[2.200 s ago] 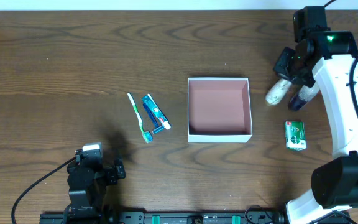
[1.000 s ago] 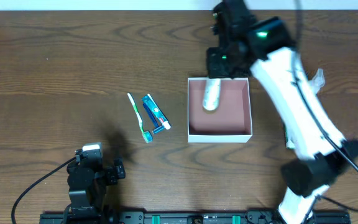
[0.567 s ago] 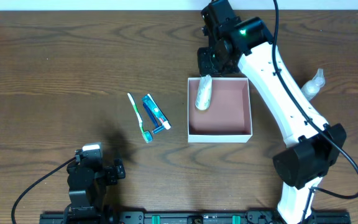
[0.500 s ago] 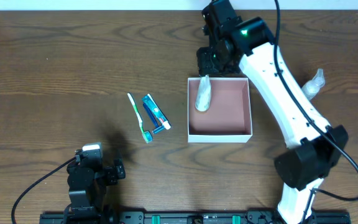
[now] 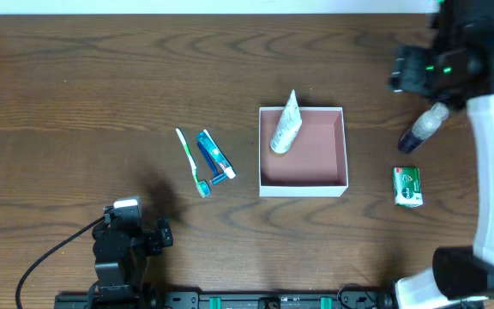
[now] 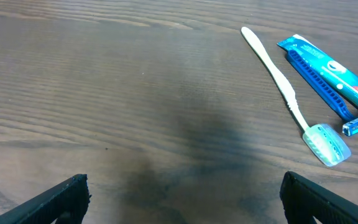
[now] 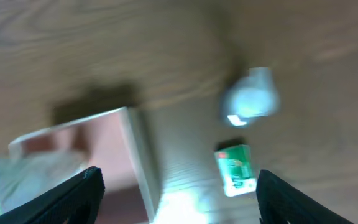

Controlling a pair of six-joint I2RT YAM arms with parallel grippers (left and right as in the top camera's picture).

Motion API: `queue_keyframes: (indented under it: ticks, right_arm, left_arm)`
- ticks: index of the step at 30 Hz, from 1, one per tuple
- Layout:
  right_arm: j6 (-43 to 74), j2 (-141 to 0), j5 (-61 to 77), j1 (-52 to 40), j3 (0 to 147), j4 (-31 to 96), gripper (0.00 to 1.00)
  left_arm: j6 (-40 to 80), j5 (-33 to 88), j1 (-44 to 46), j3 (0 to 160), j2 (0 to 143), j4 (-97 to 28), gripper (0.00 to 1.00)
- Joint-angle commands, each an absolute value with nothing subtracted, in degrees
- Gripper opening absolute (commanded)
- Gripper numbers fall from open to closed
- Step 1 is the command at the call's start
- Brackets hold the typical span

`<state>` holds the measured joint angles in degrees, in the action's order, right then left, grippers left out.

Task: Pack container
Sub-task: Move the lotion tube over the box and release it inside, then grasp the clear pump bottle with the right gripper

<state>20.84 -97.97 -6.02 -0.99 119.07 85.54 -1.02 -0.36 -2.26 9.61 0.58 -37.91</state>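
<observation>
White tube [image 5: 286,129] newly inside container [image 5: 304,189]

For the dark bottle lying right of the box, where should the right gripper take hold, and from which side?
Probably from straight above, across the middle of the bottle. It lies flat and slanted on the table, so the jaws should close across its narrow width, square to its long axis. The green packet lies apart, leaving room.

right wrist view motion-blurred | container [image 7: 138,155] cut by its lower edge | green pack [image 7: 236,169] right of container: print unreadable | left fingers [image 6: 61,198] cropped
</observation>
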Motion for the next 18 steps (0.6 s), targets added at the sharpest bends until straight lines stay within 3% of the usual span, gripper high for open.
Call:
queue_keyframes:
  ticks: [1, 6, 18]
  right_arm:
    - [21.82, -100.99, -6.61, 4.6, 118.02, 85.78, 0.81]
    - [20.01, -105.65, -5.54, 9.28, 117.25, 86.24, 0.84]
    - [18.11, -115.85, -6.09, 10.2, 112.33, 82.37, 0.9]
  left_arm:
    - [-0.12, -0.4, -2.72, 8.91, 0.19, -37.85, 0.98]
    - [-0.12, -0.4, -2.72, 8.91, 0.19, -37.87, 0.98]
    - [-0.12, -0.4, -2.72, 8.91, 0.19, -37.85, 0.98]
